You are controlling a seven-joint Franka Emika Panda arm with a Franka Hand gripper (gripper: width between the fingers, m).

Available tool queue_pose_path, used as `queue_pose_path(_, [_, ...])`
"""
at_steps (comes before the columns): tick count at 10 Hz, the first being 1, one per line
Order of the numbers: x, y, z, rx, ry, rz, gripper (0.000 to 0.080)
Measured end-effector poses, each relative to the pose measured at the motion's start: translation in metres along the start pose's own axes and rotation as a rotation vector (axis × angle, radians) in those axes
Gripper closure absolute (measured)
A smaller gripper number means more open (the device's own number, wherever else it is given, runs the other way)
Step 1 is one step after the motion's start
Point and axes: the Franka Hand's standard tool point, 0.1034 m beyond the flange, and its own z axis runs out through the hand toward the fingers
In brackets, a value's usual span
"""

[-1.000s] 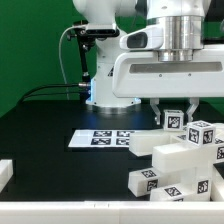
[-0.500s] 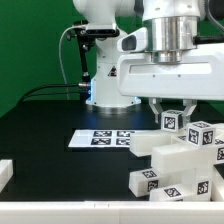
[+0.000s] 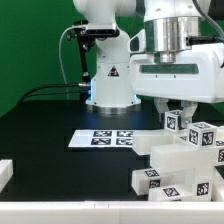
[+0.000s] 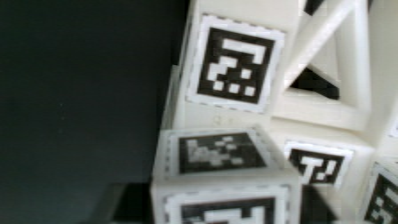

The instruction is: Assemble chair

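The end effector (image 3: 178, 106) has turned in place over the chair (image 3: 180, 160).

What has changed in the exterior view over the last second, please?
The arm and its claw have turned above the chair parts. Nothing visibly taken or released. The chair parts moved a little, and the marker board stayed put.
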Motion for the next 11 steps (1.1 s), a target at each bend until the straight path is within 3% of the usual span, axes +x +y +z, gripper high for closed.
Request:
queue_pose_path(1, [-0.0002, 0.0000, 0.0003, 0.000, 0.000, -0.001, 0.0331])
queue_pose_path(2, [-0.0002, 0.0001, 0.0004, -0.001, 0.000, -0.028, 0.0331])
queue_pose_path(3, [-0.0002, 0.0000, 0.0004, -0.003, 0.003, -0.082, 0.0190])
queue_pose_path(6, [-0.0051, -0.0012, -0.0017, -0.017, -0.007, -0.540, 0.0152])
queue_pose_path(10, [-0.0064, -0.0017, -0.0014, -0.023, -0.004, -0.797, 0.0151])
queue_pose_path(11, [-0.0085, -0.0009, -0.0013, -0.044, -0.019, -1.007, 0.0151])
